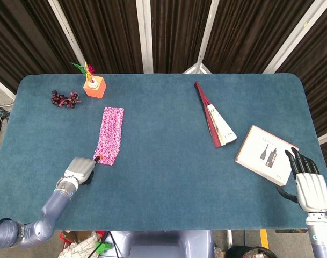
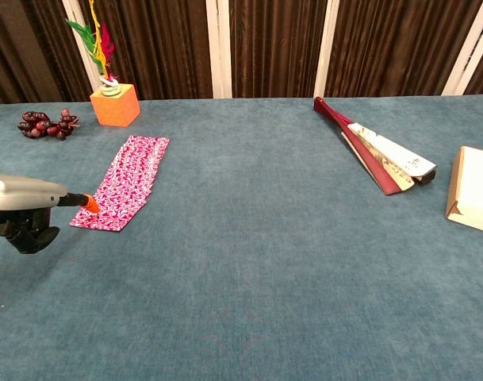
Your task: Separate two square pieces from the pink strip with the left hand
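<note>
In the head view, the left hand [image 1: 80, 169] is seen low at the near left of the table [image 1: 163, 177], its forearm running back toward the near-left corner. One orange-tipped finger [image 1: 97, 157] is stretched forward, its tip at the near end of the pink strip [image 1: 109, 135]; the other fingers are curled under, and nothing is held. The strip lies flat on the left half of the table, running away from the robot. The right hand [image 1: 307, 183] is raised at the near right edge, fingers straight and slightly apart, holding nothing, just beside a white box [image 1: 265, 154]. Dark bottle outlines are printed on the box; its small writing cannot be read. A folded fan [image 1: 214, 118] lies near the middle right.

In the chest view, the left hand [image 2: 23, 210] is shown low at the left edge, its orange fingertip [image 2: 90, 205] touching the near left edge of the pink strip [image 2: 124, 181]. The right hand is not shown here.
</note>
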